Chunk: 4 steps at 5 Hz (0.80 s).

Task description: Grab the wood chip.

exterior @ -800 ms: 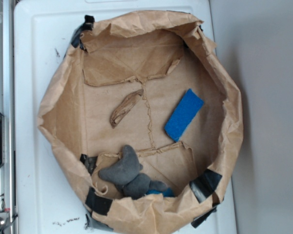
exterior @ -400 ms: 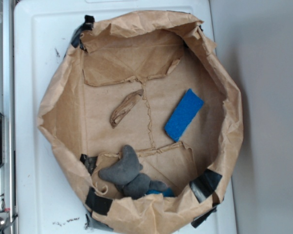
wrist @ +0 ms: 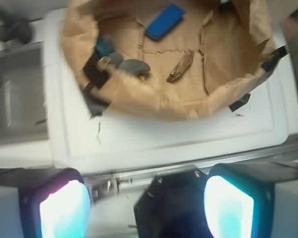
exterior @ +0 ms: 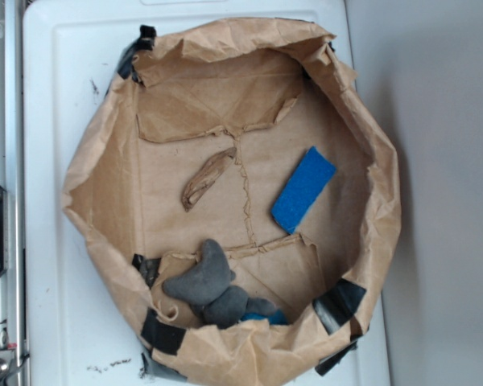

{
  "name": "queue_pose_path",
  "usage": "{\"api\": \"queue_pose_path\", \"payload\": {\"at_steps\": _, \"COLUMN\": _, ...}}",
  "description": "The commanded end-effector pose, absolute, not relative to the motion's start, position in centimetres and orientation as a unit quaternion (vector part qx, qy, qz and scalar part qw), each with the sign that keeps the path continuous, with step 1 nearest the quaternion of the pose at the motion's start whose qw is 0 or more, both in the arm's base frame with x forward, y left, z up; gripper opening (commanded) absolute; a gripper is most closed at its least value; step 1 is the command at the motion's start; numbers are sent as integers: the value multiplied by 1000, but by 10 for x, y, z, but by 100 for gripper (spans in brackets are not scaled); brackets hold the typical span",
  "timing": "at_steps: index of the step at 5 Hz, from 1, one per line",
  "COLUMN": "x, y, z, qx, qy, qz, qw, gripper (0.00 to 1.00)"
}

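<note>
The wood chip (exterior: 206,178) is a tan-brown tapered sliver lying on the floor of a brown paper bag tray (exterior: 97,161), left of centre. It also shows in the wrist view (wrist: 181,66). My gripper (wrist: 146,206) is open and empty, with its two pads (wrist: 64,210) wide apart. It hangs over the robot's base, off the white board's edge, well away from the chip. The gripper does not show in the exterior view.
A flat blue block (exterior: 303,189) lies right of the chip. A lumpy dark grey soft shape (exterior: 209,285) lies at the tray's near wall. The tray's crumpled paper walls stand up all round. The tray sits on a white board (exterior: 48,121); a metal rail (exterior: 0,96) runs along the left.
</note>
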<state>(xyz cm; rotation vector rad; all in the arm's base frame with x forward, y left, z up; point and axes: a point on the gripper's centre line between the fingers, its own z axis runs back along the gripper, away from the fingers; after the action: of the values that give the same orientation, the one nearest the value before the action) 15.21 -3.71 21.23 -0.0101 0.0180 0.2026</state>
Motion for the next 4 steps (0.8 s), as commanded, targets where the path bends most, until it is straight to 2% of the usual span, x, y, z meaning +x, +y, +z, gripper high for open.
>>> {"api": "queue_pose_path", "payload": {"at_steps": 1, "x": 206, "y": -27, "z": 222, "qx": -21, "qy": 1, "qz": 127, "qw": 992, "gripper": 100}}
{"api": "queue_pose_path", "payload": {"at_steps": 3, "x": 206, "y": -27, "z": 222, "qx": -21, "qy": 1, "qz": 127, "qw": 992, "gripper": 100}}
{"api": "queue_pose_path", "payload": {"at_steps": 4, "x": 236, "y": -5, "z": 189, "qx": 2, "qy": -35, "qz": 156, "qw": 987, "gripper": 100}}
